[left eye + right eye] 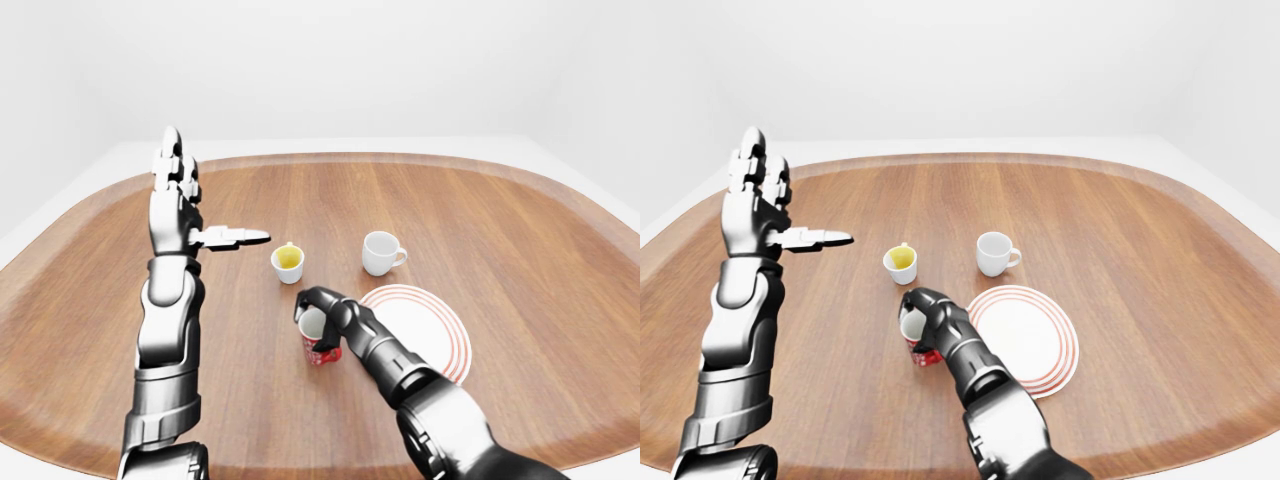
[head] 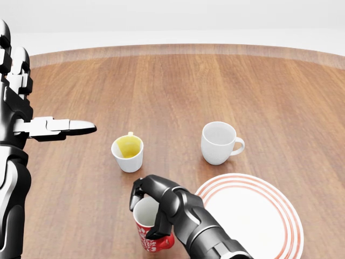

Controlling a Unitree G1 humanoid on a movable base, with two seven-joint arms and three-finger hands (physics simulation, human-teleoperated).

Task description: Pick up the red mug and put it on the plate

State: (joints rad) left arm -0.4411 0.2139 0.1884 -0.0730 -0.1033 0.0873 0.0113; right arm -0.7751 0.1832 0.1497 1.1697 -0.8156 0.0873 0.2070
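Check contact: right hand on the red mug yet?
Touching. The head view shows the right hand with fingers curled over the rim of the red mug and down its side, no gap visible.

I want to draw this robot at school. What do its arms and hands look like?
Both arms are shiny dark metal, grey to black, made of chunky rounded segments joined like armour. The left arm gleams silvery with bright highlights. The left hand has slim, jointed black fingers with dark tips. The right hand looks almost black, with smooth rounded knuckles. No cables, sleeves or markings show.
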